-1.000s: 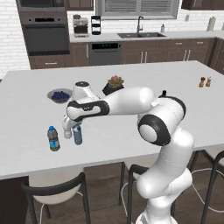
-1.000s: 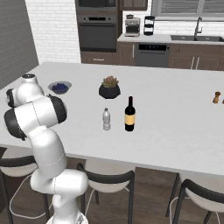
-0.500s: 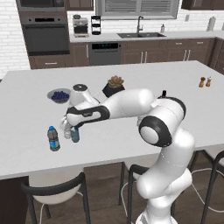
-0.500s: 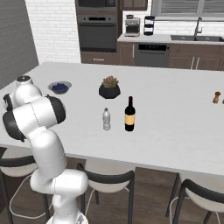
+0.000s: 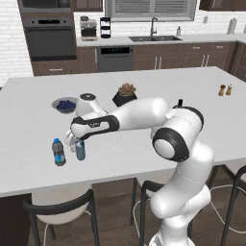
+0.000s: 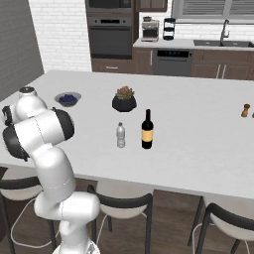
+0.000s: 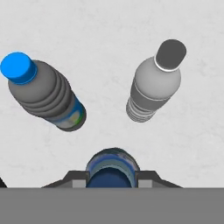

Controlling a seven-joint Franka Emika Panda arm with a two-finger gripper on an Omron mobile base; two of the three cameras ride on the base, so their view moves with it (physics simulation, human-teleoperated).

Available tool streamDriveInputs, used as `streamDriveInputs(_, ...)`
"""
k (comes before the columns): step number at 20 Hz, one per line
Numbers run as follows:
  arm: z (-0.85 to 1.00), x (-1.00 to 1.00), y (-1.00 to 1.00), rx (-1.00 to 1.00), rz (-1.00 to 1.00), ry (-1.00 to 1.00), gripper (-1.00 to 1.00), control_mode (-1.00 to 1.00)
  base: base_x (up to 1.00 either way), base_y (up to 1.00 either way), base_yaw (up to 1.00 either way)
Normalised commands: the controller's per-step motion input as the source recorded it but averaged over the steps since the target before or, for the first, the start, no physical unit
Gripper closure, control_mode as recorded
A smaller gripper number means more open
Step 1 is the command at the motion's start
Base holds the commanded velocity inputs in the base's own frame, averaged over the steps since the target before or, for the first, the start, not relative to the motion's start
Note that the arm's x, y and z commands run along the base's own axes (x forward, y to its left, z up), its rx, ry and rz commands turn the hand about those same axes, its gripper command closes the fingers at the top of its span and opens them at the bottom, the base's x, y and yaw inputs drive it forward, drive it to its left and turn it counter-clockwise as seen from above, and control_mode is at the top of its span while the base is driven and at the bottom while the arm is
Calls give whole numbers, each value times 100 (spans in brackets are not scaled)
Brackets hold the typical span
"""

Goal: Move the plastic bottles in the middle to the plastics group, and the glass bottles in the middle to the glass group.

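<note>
Blue-tinted plastic bottle (image 7: 111,168) sits clamped in the gripper (image 7: 112,177), near 2 upright plastics-group bottles (image 7: 43,94) on the counter (image 7: 109,39).

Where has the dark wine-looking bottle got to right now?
The dark bottle stands upright mid-counter in the right base view, just right of a small clear water bottle and in front of the potted plant.
</note>
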Motion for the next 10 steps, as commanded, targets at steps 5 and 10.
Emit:
streamDriveInputs(5,0,0,1,0,5,1,100,-100,0,0,0)
streamDriveInputs(10,-3,3,9,0,2,0,100,-100,0,0,0)
